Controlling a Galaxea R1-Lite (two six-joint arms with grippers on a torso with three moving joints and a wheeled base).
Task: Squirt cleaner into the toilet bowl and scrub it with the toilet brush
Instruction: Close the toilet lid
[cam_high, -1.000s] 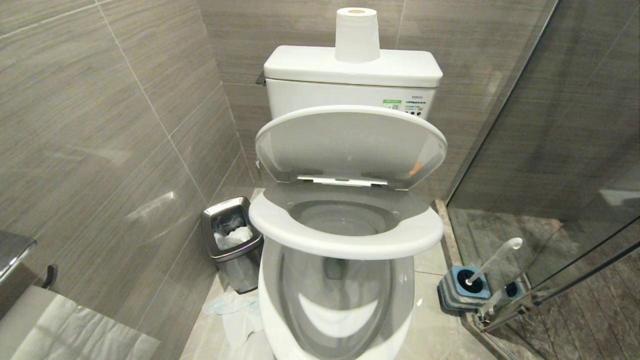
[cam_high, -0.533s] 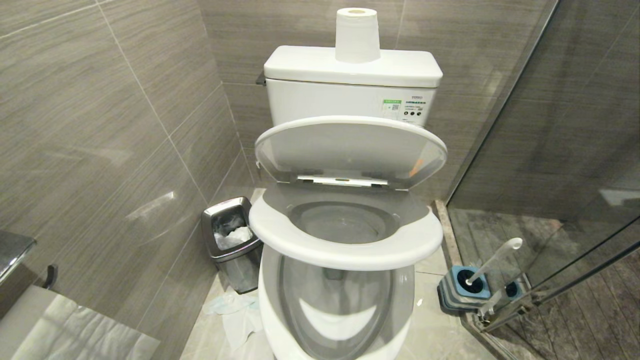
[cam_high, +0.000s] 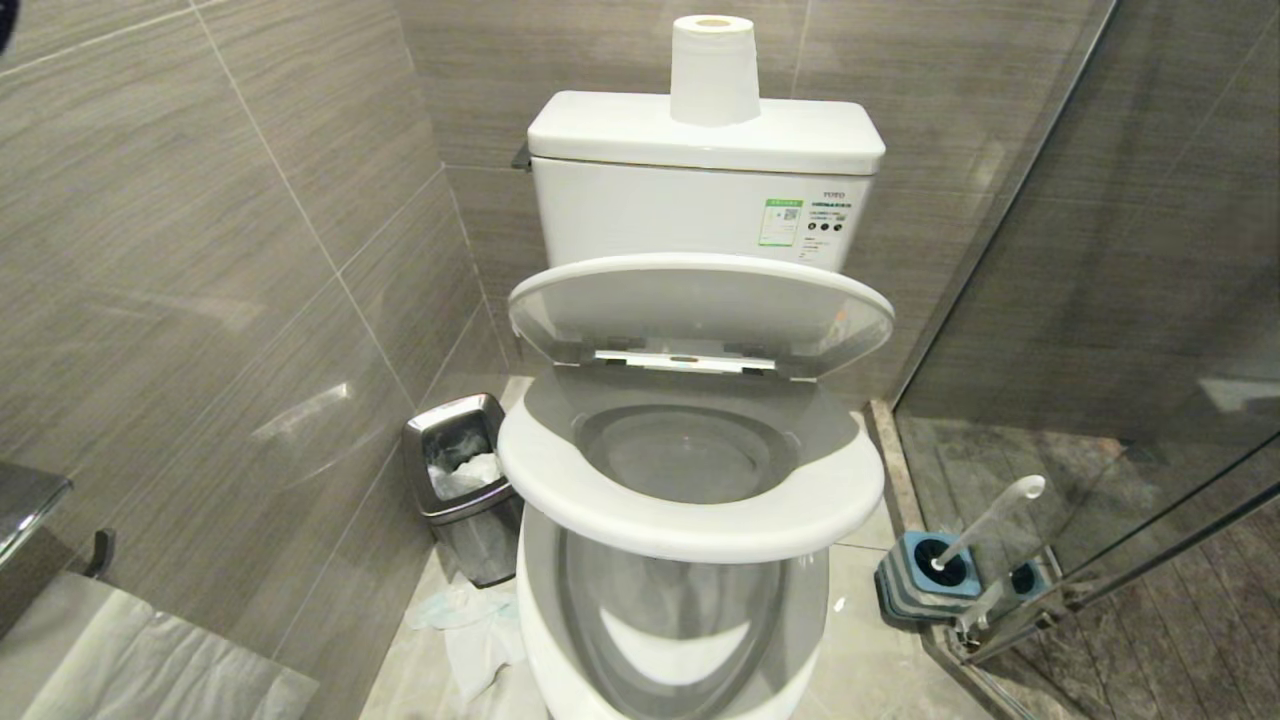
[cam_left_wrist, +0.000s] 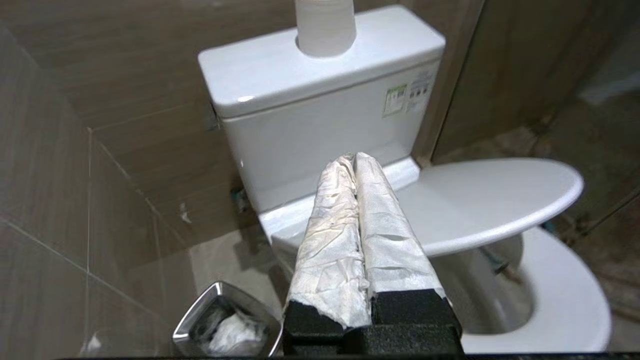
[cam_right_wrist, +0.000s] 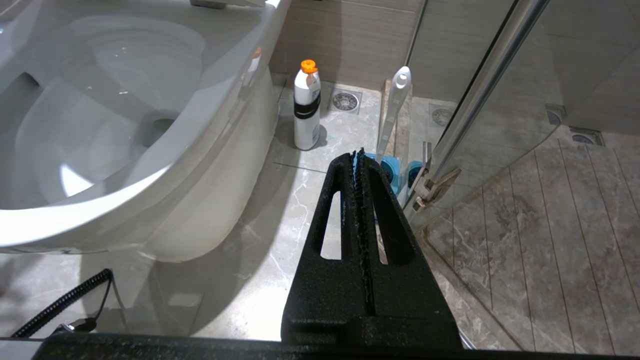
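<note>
The seat (cam_high: 690, 500) and lid (cam_high: 700, 315) both hang half-lowered over the toilet bowl (cam_high: 670, 620). If they drop shut, there is no way in for the cleaner or the brush, and nothing is propping them.

The left gripper (cam_left_wrist: 356, 159), its fingers wrapped in white paper, is pressed shut and empty, up to the left, short of the lid and tank (cam_high: 700, 170). The right gripper (cam_right_wrist: 361, 152) is also shut on nothing, low by the bowl's side.

The toilet brush (cam_high: 985, 525) stands in its blue holder (cam_high: 925, 575) on the floor against the glass shower door (cam_high: 1100, 300). A white bottle (cam_right_wrist: 306, 107) with an orange cap, likely the cleaner, stands behind the bowl.

The marble floor (cam_right_wrist: 260, 240) looks glossy and slick, and the walls are grey tile (cam_high: 200, 250). A steel bin (cam_high: 465, 480) is squeezed in on the left.
</note>
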